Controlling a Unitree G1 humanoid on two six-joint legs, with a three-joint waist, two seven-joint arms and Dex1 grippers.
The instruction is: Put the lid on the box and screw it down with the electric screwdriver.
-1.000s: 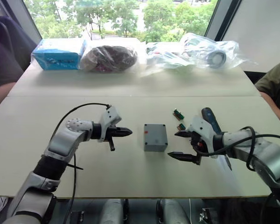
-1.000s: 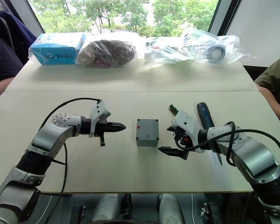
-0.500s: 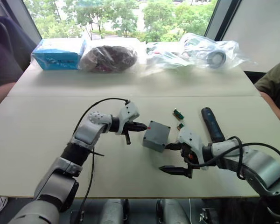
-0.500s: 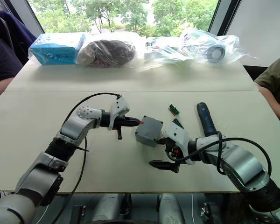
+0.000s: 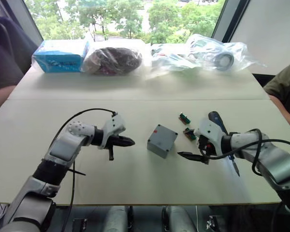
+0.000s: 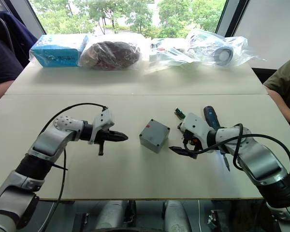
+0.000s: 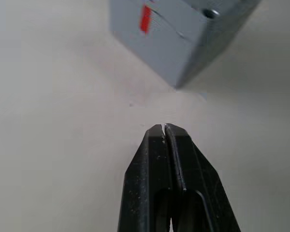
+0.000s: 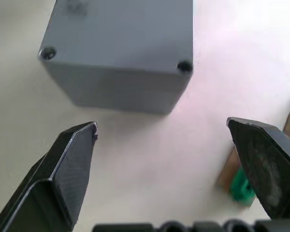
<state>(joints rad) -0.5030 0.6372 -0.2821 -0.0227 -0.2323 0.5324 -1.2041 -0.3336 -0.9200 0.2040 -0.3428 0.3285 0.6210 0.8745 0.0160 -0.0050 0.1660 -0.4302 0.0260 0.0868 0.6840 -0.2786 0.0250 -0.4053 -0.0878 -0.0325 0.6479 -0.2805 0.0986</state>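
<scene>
On the near half of the white table (image 5: 135, 183), the left gripper (image 5: 129, 142) hangs just above the surface at about 9 o'clock from the box (image 5: 162, 140), its two black fingers (image 7: 159, 159) pressed together on nothing, tips pointing toward the box with a gap of bare table between them. The right gripper (image 5: 189, 146) sits at about 3 o'clock from the box, its fingers (image 8: 67, 164) spread wide and holding nothing, one tip low near the table and the other higher beside a small green block (image 5: 188, 133).

The box stands near the middle of the table, turned askew to the table edge, with the lid (image 8: 123, 34) seated on top; a screw hole shows at each visible corner of the lid and a red mark (image 7: 145, 18) sits on the side wall facing the left gripper.

The electric screwdriver (image 5: 216, 121) lies flat at about 2 o'clock from the box, just behind the right gripper and partly hidden by the right arm. A second green block (image 5: 184, 117) lies a little farther back.

Along the far edge, a blue packet (image 5: 61, 55) and several clear plastic bags (image 5: 203, 50) line up before the window. A person's arm (image 5: 285, 96) shows at 3 o'clock.
</scene>
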